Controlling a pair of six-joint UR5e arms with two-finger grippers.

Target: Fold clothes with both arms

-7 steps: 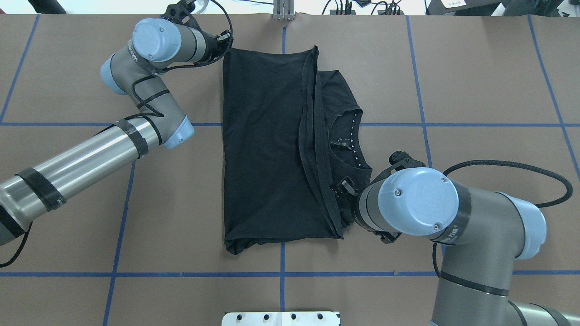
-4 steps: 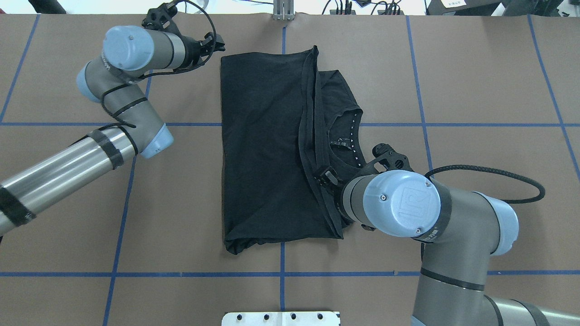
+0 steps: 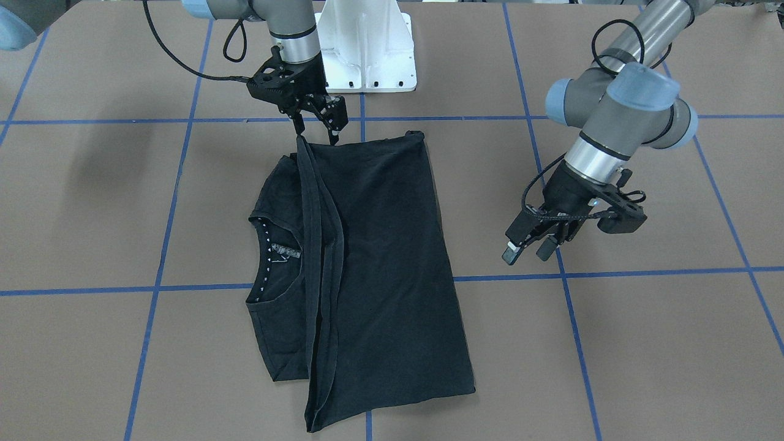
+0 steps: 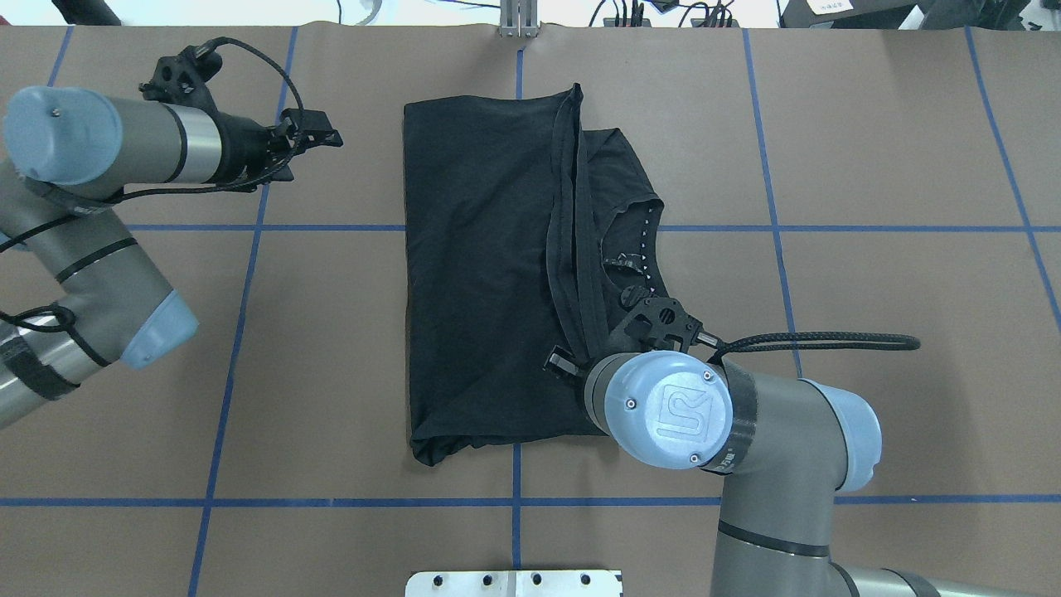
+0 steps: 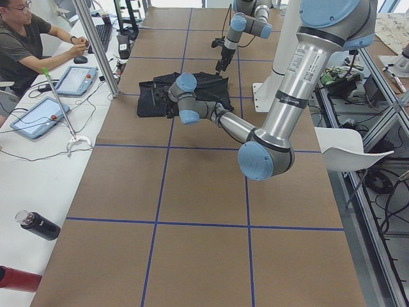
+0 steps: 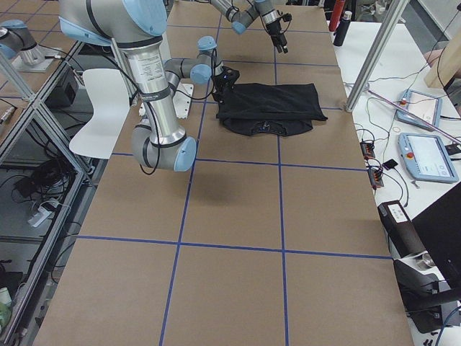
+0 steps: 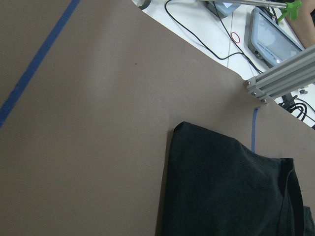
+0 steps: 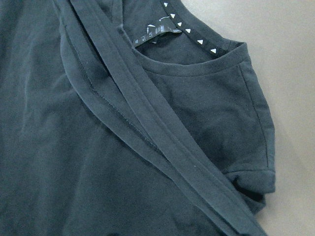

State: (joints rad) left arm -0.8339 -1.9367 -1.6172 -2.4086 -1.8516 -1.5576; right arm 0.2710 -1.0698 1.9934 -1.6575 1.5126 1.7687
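The black T-shirt (image 4: 481, 265) lies folded lengthwise on the brown table, its hem band (image 8: 147, 128) running along the fold and its collar with white triangles (image 4: 642, 249) showing beside it. My left gripper (image 4: 319, 141) hovers open over bare table, well left of the shirt's far corner (image 7: 179, 129); it also shows in the front view (image 3: 528, 251). My right gripper (image 3: 317, 130) stands open well above the shirt's edge nearest the robot, one finger over the hem band. From overhead the right wrist (image 4: 663, 410) hides most of it. Nothing is held.
The white base block (image 3: 367, 49) stands right behind the right gripper. A metal post (image 4: 518, 21) rises at the far table edge. Beyond that edge is a bench with tablets (image 5: 70, 80), cables and a seated person (image 5: 25, 38). Blue tape lines grid the table.
My left gripper has pulled away from the shirt's far left corner and moved left over bare table. My right gripper has shifted left, further over the shirt's hem band.
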